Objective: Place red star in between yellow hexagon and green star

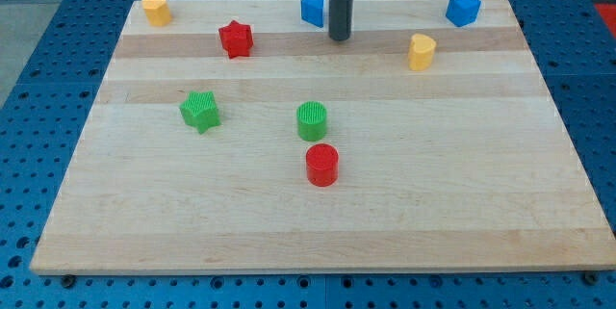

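Observation:
The red star (235,38) lies on the wooden board near the view's top, left of centre. The yellow hexagon (156,9) sits at the board's top left corner. The green star (200,111) lies below and left of the red star. My tip (339,37) is at the lower end of the dark rod, near the view's top centre, well to the right of the red star and touching no block that I can see. A blue block (314,9) sits just left of the rod.
A green cylinder (312,120) and a red cylinder (321,165) stand near the board's middle. A yellow block (421,51) lies right of the rod. A blue hexagon-like block (463,8) is at the top right. The board's edges (318,269) border blue perforated table.

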Robot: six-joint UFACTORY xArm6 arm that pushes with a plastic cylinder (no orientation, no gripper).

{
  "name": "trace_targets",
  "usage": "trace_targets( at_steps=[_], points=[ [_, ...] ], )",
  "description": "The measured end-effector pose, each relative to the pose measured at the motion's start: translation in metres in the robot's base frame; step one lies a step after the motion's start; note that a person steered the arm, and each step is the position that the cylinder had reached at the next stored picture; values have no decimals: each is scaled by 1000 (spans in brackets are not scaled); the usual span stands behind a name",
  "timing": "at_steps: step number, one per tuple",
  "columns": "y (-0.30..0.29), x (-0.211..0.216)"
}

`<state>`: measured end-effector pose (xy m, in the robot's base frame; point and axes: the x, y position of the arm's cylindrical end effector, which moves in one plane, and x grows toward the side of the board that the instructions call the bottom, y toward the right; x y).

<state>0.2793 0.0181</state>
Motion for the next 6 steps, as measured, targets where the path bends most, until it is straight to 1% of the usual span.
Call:
trace_targets(
  at_steps=[6],
  points=[
    [-136,0]
  ],
)
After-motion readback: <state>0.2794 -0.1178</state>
